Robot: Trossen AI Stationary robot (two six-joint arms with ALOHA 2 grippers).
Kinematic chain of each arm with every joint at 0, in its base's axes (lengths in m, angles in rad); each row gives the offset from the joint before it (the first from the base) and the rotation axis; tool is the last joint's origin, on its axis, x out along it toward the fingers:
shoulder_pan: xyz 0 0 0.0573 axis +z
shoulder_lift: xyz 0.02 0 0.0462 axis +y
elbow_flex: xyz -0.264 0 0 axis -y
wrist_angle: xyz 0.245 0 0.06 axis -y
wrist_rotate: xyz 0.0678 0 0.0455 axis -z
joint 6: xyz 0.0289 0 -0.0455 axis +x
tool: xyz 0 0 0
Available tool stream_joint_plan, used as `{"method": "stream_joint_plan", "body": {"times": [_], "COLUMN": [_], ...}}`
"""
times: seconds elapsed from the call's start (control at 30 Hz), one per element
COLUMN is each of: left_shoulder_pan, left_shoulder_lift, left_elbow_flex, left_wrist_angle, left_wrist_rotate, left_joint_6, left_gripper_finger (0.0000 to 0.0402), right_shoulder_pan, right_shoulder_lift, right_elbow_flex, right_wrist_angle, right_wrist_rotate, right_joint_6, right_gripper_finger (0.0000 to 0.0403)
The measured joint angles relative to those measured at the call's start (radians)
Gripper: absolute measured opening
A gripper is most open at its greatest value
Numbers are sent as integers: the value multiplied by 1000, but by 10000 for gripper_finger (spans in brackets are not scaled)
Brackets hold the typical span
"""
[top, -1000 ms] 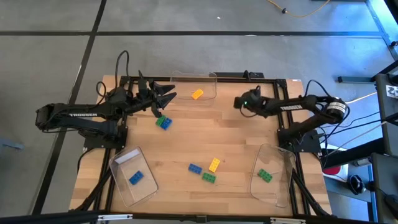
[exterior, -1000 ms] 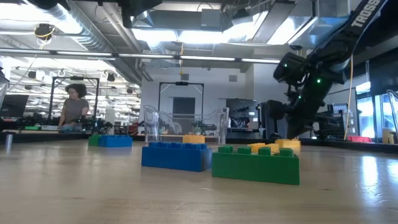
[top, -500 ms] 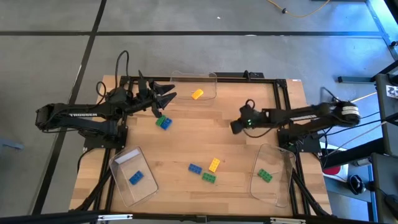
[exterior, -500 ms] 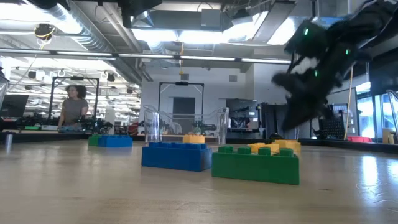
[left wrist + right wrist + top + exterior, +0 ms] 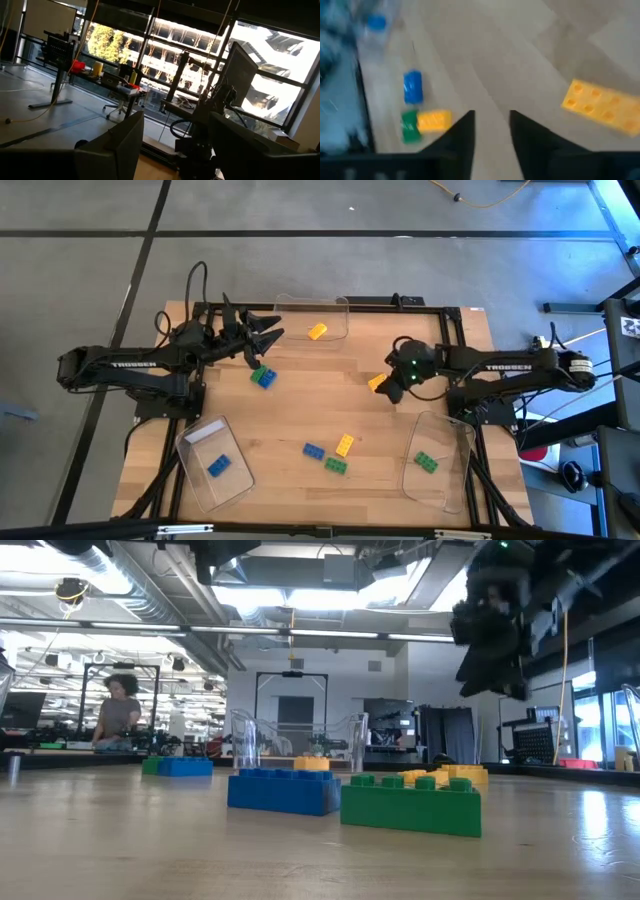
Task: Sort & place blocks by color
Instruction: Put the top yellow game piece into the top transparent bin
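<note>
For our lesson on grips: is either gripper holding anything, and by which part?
Nothing is held. The right gripper is open, its gap empty; an orange brick sits loose beside it. The left gripper is open and empty too.

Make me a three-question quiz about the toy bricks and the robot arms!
1. Where is the tray that holds a green brick?
A by the right arm
B by the left arm
C at the far edge

2. How many bricks lie on the bare table, outside any tray?
A three
B six
C nine

3. The left gripper is
A open and empty
B shut on a blue brick
C shut on a yellow brick

Answers:
1 A: the high view shows it beside the right arm.
2 B: two by the left gripper, three mid-table, one yellow-orange brick by the right gripper.
3 A: its fingers are spread, with nothing between them.
</note>
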Motion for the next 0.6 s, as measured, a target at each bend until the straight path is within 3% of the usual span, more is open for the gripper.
{"method": "stream_joint_plan", "body": {"times": [0.17, 0.33, 0.47, 0.6], "left_shoulder_pan": [0, 0, 0, 0], "left_shoulder_lift": [0, 0, 0, 0], "left_elbow_flex": [0, 0, 0, 0], "left_wrist_angle": [0, -8, -8, -8], "left_wrist_rotate": [-2, -3, -10, -12], "left_joint_6": [-1, -1, -1, -1], "left_gripper_finger": [213, 213, 213, 213], "right_shoulder_pan": [-16, -36, -48, -47], "right_shoulder_lift": [132, 317, 445, 557], "right_elbow_flex": [208, 336, 354, 354], "right_wrist_angle": [-274, -461, -474, -462], "right_wrist_rotate": [34, 161, 196, 202], "right_joint_6": [-421, -831, -1083, -1189], "right_gripper_finger": [230, 308, 331, 330]}}
